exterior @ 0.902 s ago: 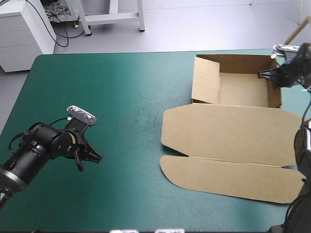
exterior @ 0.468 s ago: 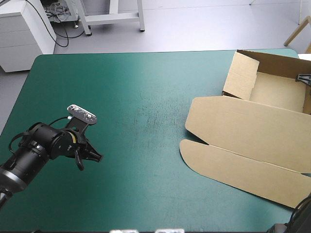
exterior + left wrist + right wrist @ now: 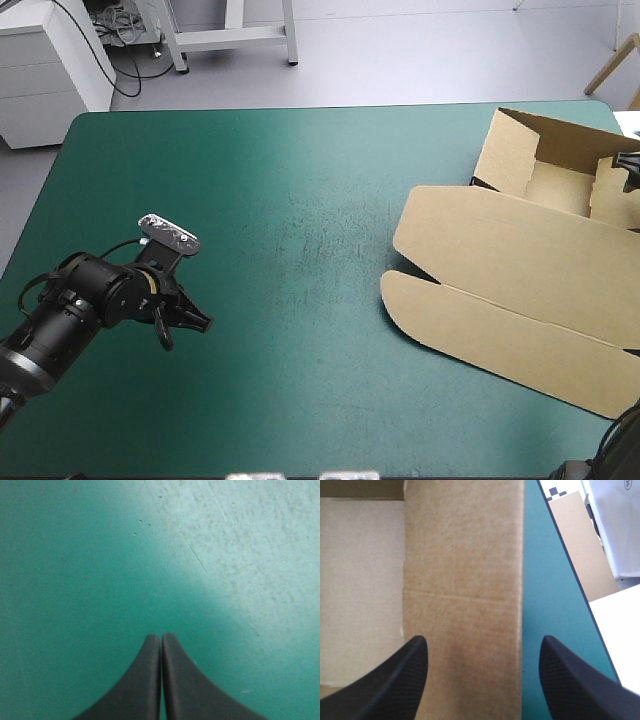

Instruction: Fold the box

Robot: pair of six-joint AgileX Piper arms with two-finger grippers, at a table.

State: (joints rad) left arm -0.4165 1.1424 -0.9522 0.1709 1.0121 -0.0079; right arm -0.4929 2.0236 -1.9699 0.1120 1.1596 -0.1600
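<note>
Jaws of the left gripper (image 3: 200,323) are pressed together into one point and hold nothing, at the near left part of the teal-green counter (image 3: 300,180), well apart from the box (image 3: 520,270). Jaws of the right gripper (image 3: 482,645) stand wide, with a raised brown wall of the box between them; whether they touch the board cannot be told. Box position: right side of the counter near the far right corner, askew to the edges. It is an open tray with walls up at the far end, and the lid and its front flap lie flat toward the near edge.
</note>
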